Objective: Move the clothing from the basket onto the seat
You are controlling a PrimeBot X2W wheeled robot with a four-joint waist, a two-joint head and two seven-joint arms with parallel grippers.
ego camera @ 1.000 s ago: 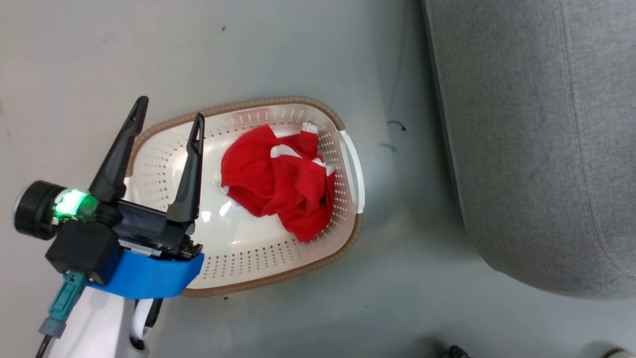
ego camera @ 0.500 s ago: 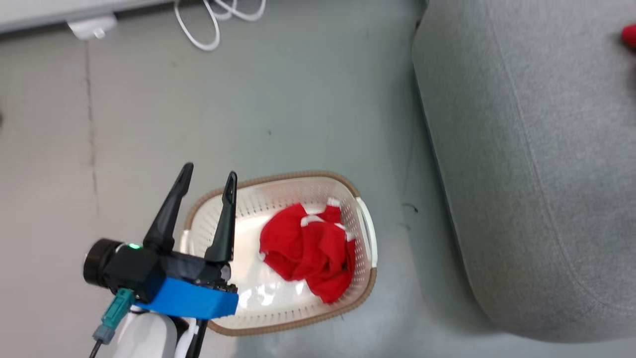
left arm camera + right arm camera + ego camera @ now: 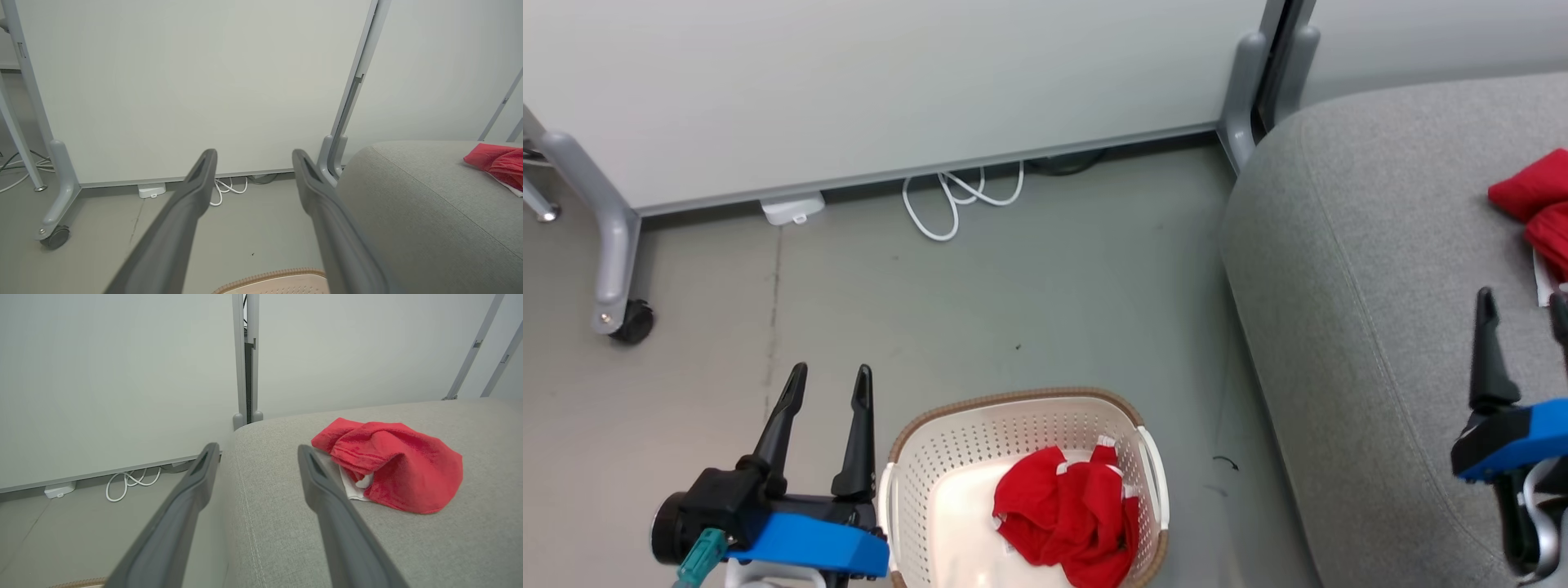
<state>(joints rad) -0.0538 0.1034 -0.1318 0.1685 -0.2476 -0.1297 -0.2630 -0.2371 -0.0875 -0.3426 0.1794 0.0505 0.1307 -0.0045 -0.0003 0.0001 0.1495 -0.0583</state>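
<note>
On the floor point(image 3: 1029, 310), head view: smooth pale grey, with a thin crack line running toward 12 o'clock on the left side. At 12 o'clock a white partition panel point(image 3: 890, 82) stands on grey legs, with one caster point(image 3: 631, 321) at 9 o'clock. Below the panel's lower edge a looped white cable point(image 3: 956, 200) and a small white box point(image 3: 792, 208) lie on the floor. A second panel point(image 3: 1421, 33) begins at 1 o'clock, behind the seat.

The seat point(image 3: 1356, 286) is grey fabric with a stitched seam and takes up the side from 2 to 5 o'clock. The basket point(image 3: 1013, 425) stands on the floor at 6 o'clock, near the seat's edge but apart from it. It has a brown rim band and perforated cream walls. The clothing point(image 3: 1066, 514) lies crumpled inside it, toward its 3 o'clock wall, red with white trim showing. A second red garment point(image 3: 392, 465) lies bunched on the seat at 2 o'clock, with some white under it.

Left end effector point(image 3: 832, 371): at 7 o'clock, just beside the basket's 9 o'clock rim, fingers pointing to 12. I read the two fingers as spread wide, nothing between them, touching nothing. Through the gap its wrist camera gives me panel and floor.

Right end effector point(image 3: 257, 447): at 4 o'clock over the seat, fingers likewise spread wide and empty. In its wrist view one fingertip overlaps the near edge of the second red garment. I cannot tell whether it touches the fabric.
</note>
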